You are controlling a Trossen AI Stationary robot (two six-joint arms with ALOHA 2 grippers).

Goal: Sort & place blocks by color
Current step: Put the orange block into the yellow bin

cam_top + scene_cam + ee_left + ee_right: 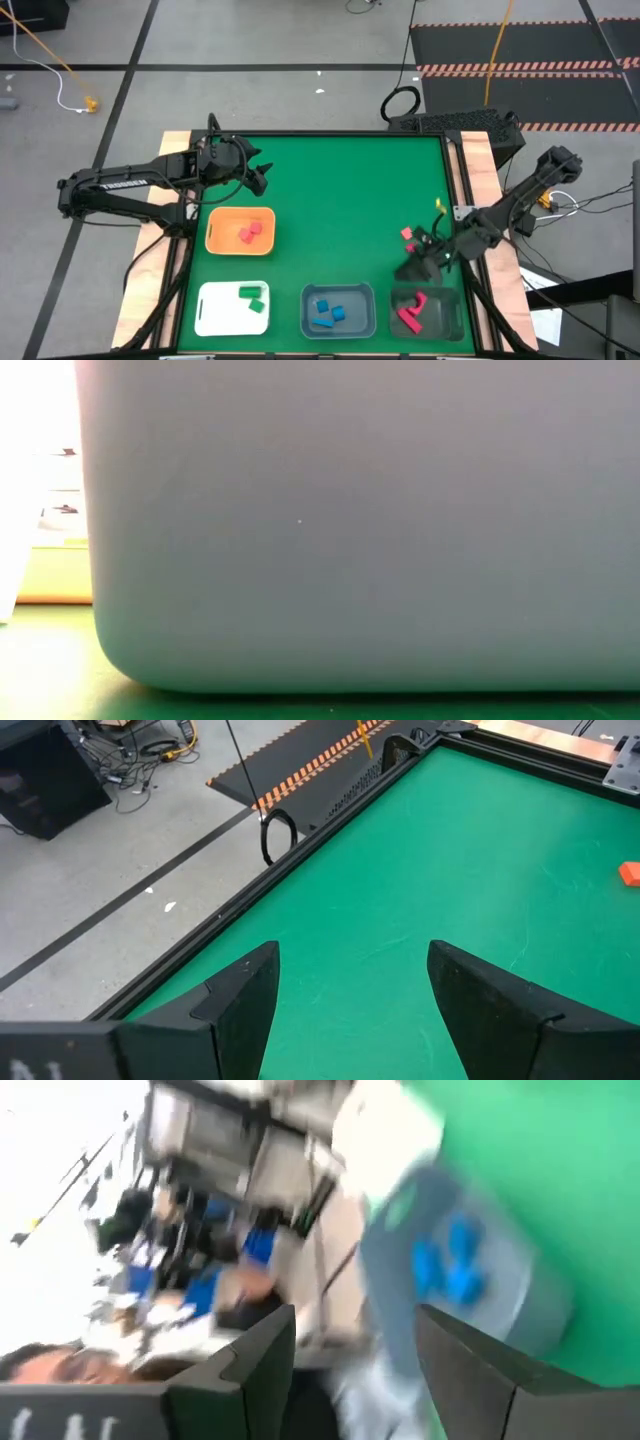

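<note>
In the high view my left gripper (262,176) hovers open over the far left of the green mat, beyond the orange tray (214,240), which holds two red blocks (249,233). My right gripper (421,264) is open at the right side, just beyond the dark tray (450,318), where a pink-red piece (410,313) lies. A small red block (407,233) rests on the mat close to that gripper. Green blocks (252,296) lie in the white tray (212,318), blue blocks (326,312) in the grey tray (362,324). Both wrist views show empty fingers: left gripper (352,1010), right gripper (355,1370).
The mat has a raised black frame (455,180) and wooden side boards. A small yellow item (438,205) sits near the right frame. The grey tray's wall (350,520) fills the low view. The mat's middle and far part (350,190) hold no objects.
</note>
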